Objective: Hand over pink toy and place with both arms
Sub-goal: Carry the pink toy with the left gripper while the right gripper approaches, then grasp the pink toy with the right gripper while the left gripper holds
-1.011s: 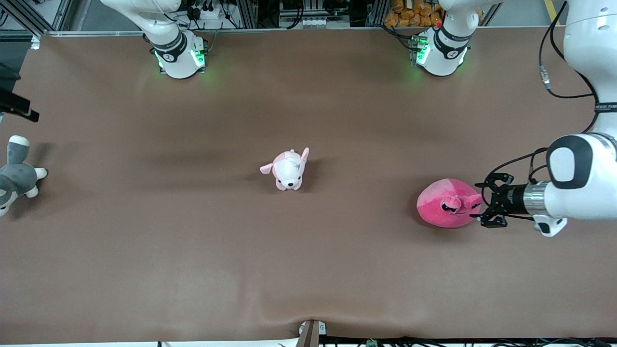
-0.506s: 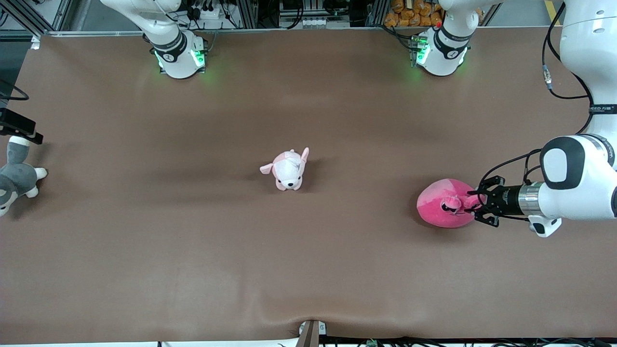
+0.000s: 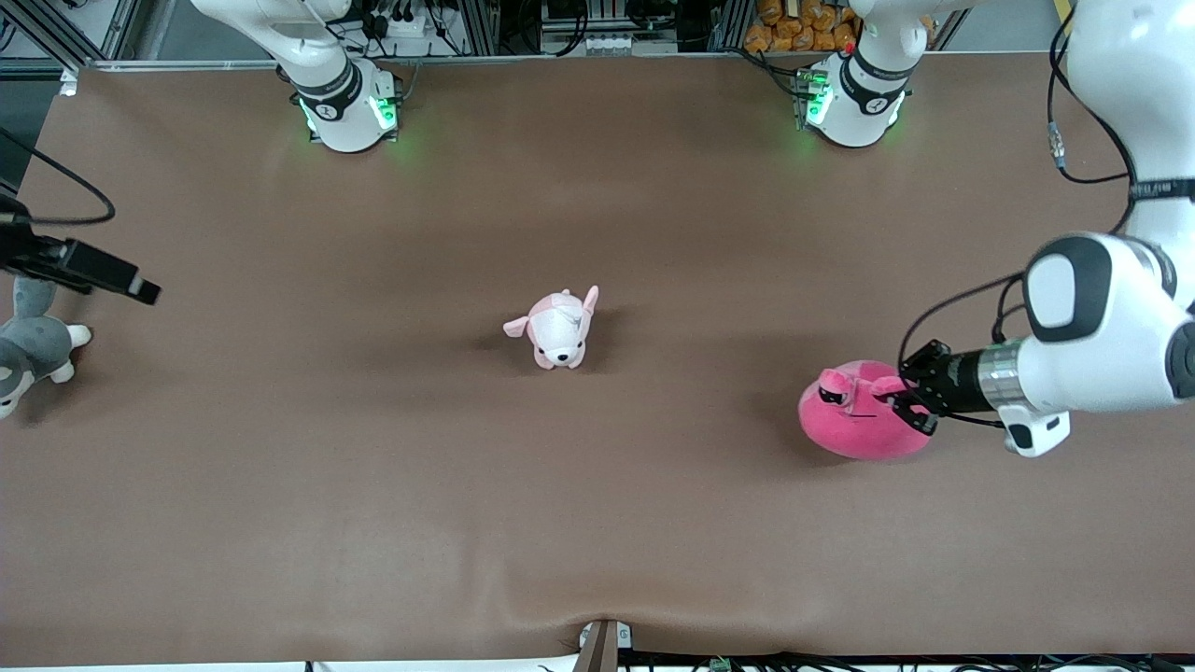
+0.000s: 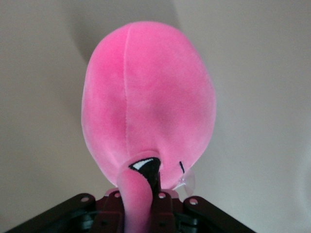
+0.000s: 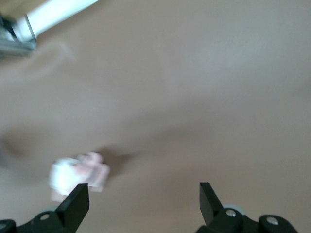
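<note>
- the left tool [image 3: 904,399] is clenched on the pink toy [image 3: 861,422] by its ear, at the left arm's end of the desk [image 3: 597,523].
- the right tool [image 5: 144,200] hangs released over the right arm's end.
- a pale puppy plush [image 3: 558,329] sits mid-desk, well apart from the toy.
- a grey plush [image 3: 33,347] lies at the desk's edge.

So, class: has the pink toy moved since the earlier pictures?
Yes. The pink toy, gripped by the left gripper, has shifted slightly toward the puppy plush and rolled, so its eyes face that way.
</note>
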